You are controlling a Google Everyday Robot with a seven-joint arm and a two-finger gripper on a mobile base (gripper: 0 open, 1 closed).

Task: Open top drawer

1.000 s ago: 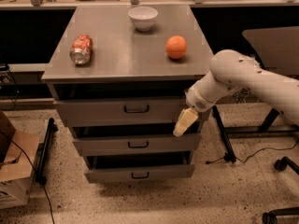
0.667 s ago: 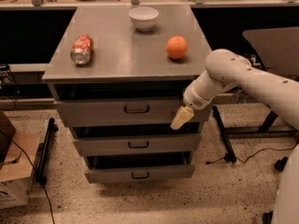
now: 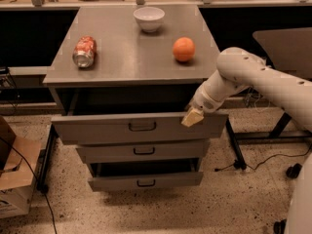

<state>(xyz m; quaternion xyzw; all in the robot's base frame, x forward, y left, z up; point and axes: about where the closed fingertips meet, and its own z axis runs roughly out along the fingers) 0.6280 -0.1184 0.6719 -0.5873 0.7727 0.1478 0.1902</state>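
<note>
Top drawer (image 3: 97,128): uppermost of three beneath the bench (image 3: 131,62), front standing forward of the frame, dark gap behind it. Pincer (image 3: 192,117): at the front's upper right edge; grip state cannot be told. On bench: can (image 3: 85,51), bowl (image 3: 149,18), orange (image 3: 184,49).

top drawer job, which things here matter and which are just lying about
Job: top drawer, its black handle, pincer at the drawer front's right end.
Lying about: soda can, white bowl, orange, middle drawer, bottom drawer, cardboard box.
</note>
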